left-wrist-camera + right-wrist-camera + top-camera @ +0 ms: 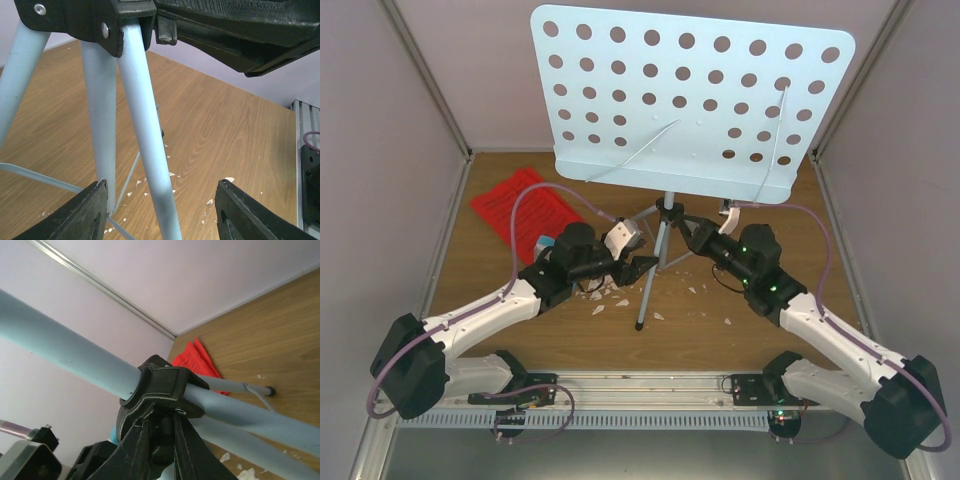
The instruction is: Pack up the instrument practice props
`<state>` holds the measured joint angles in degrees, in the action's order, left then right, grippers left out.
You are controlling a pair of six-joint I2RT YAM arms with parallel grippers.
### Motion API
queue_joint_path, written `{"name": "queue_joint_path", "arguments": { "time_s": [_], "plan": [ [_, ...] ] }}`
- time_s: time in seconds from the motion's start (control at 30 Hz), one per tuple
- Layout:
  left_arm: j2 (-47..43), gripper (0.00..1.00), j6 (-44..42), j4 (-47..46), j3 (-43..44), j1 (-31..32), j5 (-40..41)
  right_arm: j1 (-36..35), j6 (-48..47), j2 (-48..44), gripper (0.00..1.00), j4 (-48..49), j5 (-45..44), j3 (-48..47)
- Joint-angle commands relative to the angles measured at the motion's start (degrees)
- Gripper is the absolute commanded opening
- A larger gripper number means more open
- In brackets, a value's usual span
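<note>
The pale-blue music stand has its hole-punched plate (690,100) up high, and its tripod legs (650,280) stand mid-table. My left gripper (642,264) is open, and a pale-blue leg (150,165) passes between its fingers (90,215) without touching them. My right gripper (694,236) is shut on the black clamp knob (161,437) under the tripod collar (165,385). The red sheet-music pages (520,208) lie at the back left and also show in the right wrist view (197,360). The small blue box (542,245) peeks out behind my left arm. No clear triangular piece is in view.
Small white scraps (610,296) lie scattered on the wooden table around the front leg's foot (639,326), and they also show in the left wrist view (227,179). Grey walls enclose the table on the left, right and back. A metal rail (640,385) runs along the near edge.
</note>
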<state>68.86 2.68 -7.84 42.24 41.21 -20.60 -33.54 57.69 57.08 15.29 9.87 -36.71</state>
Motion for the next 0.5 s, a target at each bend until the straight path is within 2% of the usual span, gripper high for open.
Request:
{"name": "queue_joint_path", "arguments": {
  "time_s": [0.0, 0.23, 0.47],
  "plan": [
    [0.56, 0.59, -1.1, -1.56, 2.23, 0.54, 0.64, -1.05, -13.6, 0.2, 0.06, -2.32, -5.48, -0.83],
    [0.31, 0.59, -1.17, -1.48, 2.23, 0.71, 0.58, -5.34, -37.36, 0.67, 0.06, -5.65, -16.53, -0.75],
    [0.14, 0.59, -1.27, -1.39, 2.28, 0.8, 0.74, -6.88, -51.48, -0.68, 0.13, -4.91, -22.6, 0.91]
  ]
}}
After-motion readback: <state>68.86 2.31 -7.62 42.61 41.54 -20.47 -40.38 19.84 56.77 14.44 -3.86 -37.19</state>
